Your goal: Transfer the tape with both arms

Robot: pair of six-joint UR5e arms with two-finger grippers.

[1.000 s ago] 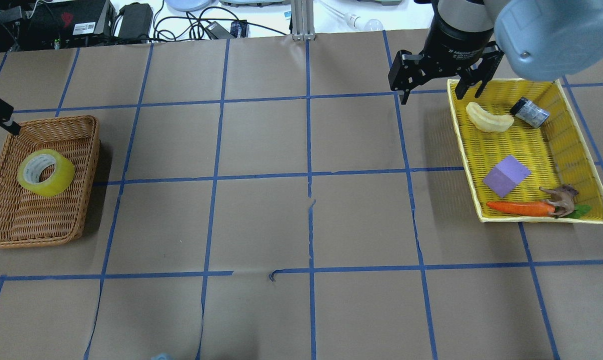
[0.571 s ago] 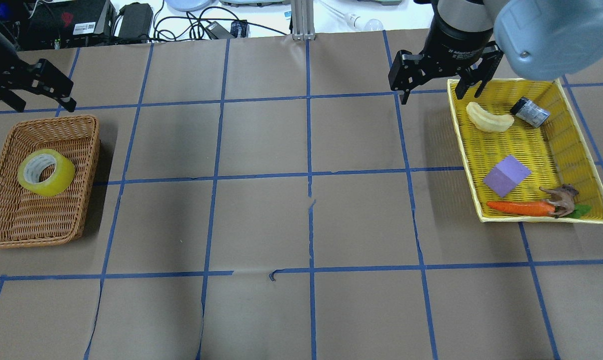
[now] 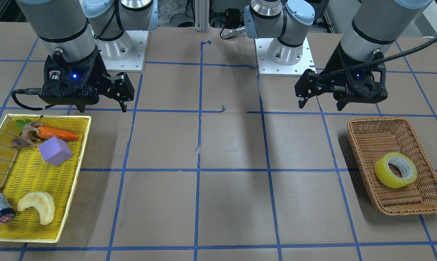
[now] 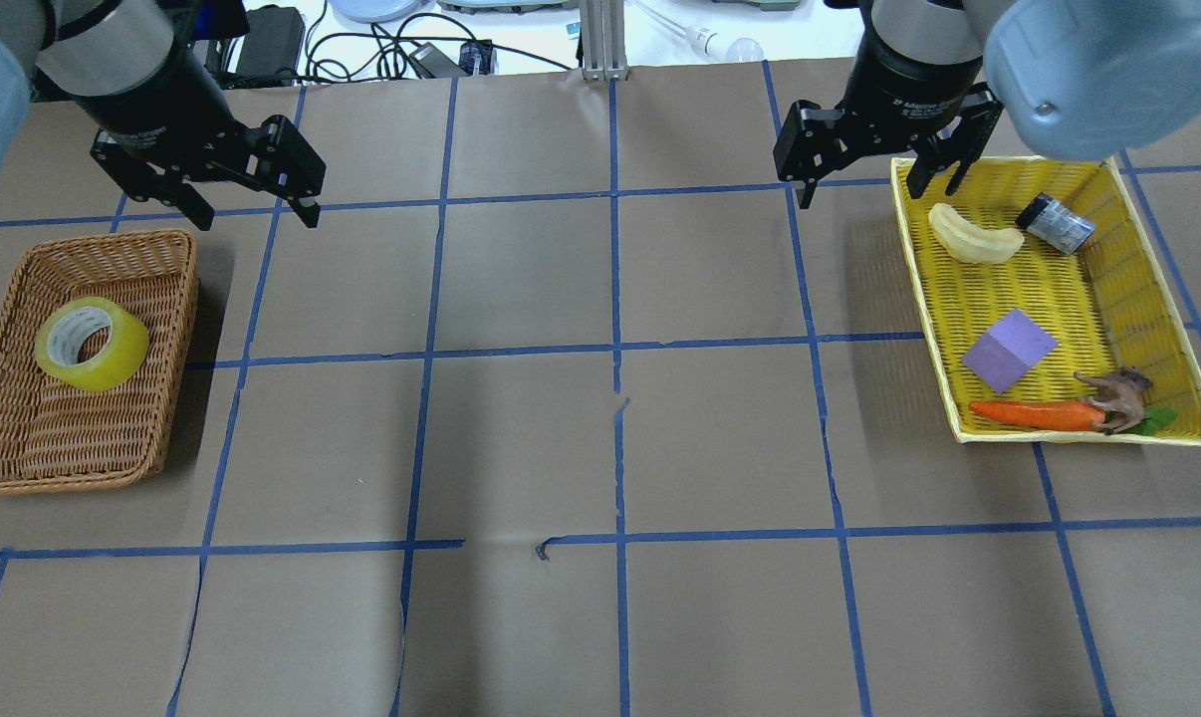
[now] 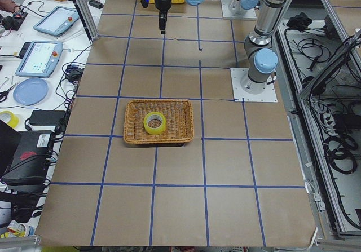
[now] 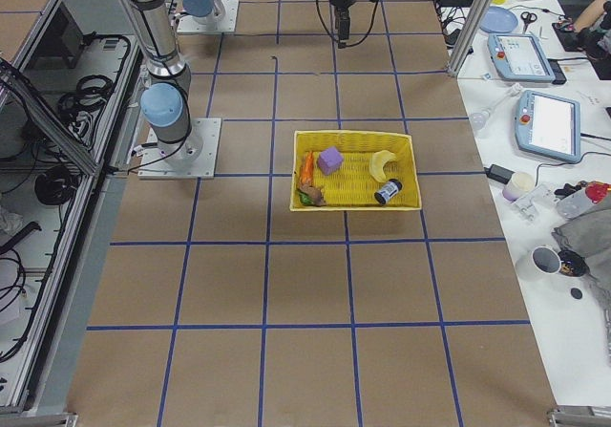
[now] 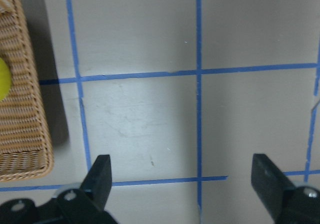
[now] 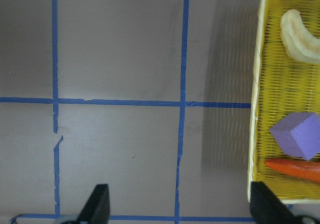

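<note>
The yellow tape [image 4: 122, 357] lies in the wicker basket [image 4: 184, 319] at the table's left; it also shows in the front view [image 3: 385, 174] and as a sliver in the left wrist view [image 7: 2, 78]. My left gripper [image 4: 258, 219] is open and empty, above the table just beyond the basket's far right corner, apart from the tape. It also shows in the front view [image 3: 320, 106] and its own wrist view [image 7: 182, 176]. My right gripper [image 4: 871, 192] is open and empty above the far left corner of the yellow tray [image 4: 921, 289], far from the tape.
The yellow tray holds a pale banana-shaped piece [image 4: 974, 237], a dark cylinder [image 4: 1056, 223], a purple cube [image 4: 1009, 349], a carrot [image 4: 1034, 413] and a toy animal [image 4: 1118, 393]. Brown paper with a blue tape grid covers the table. Cables and devices lie beyond the far edge.
My left gripper has swung in from the view's left edge to the right, now past the basket's far right corner. The right arm and the tape have not moved.
</note>
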